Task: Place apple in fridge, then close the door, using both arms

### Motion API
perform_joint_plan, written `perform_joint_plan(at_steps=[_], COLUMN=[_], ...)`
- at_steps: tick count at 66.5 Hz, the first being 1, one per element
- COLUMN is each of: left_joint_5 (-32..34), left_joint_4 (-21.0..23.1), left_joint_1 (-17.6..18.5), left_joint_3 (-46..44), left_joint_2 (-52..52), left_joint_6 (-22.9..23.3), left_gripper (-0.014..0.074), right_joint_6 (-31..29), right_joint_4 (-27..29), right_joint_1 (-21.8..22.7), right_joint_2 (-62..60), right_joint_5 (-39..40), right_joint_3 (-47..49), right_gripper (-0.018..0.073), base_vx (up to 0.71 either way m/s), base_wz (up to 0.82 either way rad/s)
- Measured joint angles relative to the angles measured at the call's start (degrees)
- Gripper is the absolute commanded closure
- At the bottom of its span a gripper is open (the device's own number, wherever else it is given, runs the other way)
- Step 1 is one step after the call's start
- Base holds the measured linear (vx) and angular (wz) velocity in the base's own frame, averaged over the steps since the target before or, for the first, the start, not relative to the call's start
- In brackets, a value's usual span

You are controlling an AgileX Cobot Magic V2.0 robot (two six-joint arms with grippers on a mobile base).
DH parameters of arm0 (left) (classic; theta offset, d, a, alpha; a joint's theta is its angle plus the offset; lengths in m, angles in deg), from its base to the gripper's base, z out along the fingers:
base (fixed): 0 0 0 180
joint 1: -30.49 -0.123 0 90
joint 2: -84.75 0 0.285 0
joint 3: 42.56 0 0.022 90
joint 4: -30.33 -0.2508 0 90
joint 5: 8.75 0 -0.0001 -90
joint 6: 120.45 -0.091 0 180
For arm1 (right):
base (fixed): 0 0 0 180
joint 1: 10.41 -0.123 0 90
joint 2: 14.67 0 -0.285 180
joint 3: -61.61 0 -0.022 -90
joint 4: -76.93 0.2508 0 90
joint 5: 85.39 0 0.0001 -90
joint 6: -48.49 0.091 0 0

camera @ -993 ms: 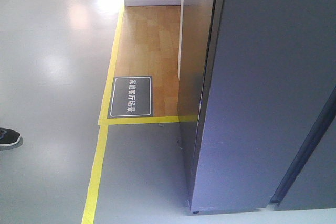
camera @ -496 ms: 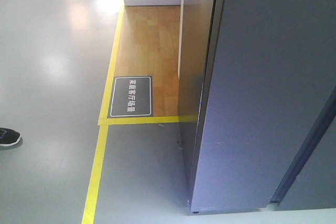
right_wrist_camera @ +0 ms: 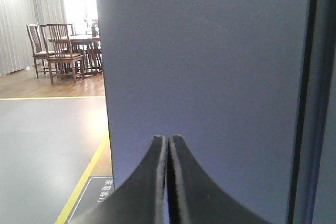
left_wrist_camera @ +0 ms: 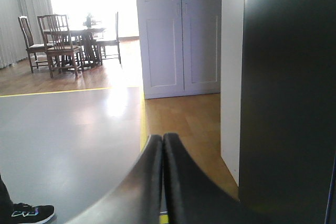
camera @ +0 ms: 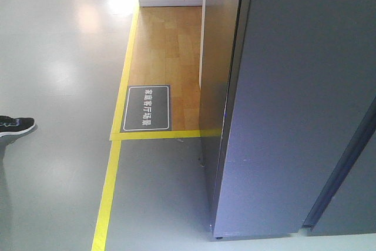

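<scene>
The dark grey-blue fridge (camera: 294,116) fills the right of the front view. Its front panel shows no opening, and a dark seam (camera: 341,168) parts it from a second panel at far right. I cannot tell which panel is the door. The fridge also shows in the left wrist view (left_wrist_camera: 289,103) and close ahead in the right wrist view (right_wrist_camera: 210,66). The apple is out of view. My left gripper (left_wrist_camera: 162,137) is shut and empty, beside the fridge's left side. My right gripper (right_wrist_camera: 168,139) is shut and empty, facing the fridge front.
A person's black shoe (camera: 16,126) is on the grey floor at left, also in the left wrist view (left_wrist_camera: 31,214). Yellow floor tape (camera: 108,192) borders a wood-floor strip with a dark floor sign (camera: 145,107). A white cabinet (left_wrist_camera: 178,35) stands behind. Dining chairs (left_wrist_camera: 63,40) are far left.
The person's shoe at the left edge has moved up and to the right in the front view. The fridge looks the same.
</scene>
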Motion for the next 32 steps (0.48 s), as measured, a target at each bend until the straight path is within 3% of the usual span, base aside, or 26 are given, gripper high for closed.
perform_joint_plan(at_steps=[32], left_joint_5=[0.0], left_joint_4=[0.0], left_joint_1=[0.0], left_joint_3=[0.0], left_joint_2=[0.0], left_joint_6=[0.0], left_gripper=[0.0603], right_joint_6=[0.1], right_joint_4=[0.0], right_joint_1=[0.0], right_joint_2=[0.0], right_joint_5=[0.0], right_joint_3=[0.0], right_gripper=[0.0562], base_vx=[0.00], base_wz=[0.00])
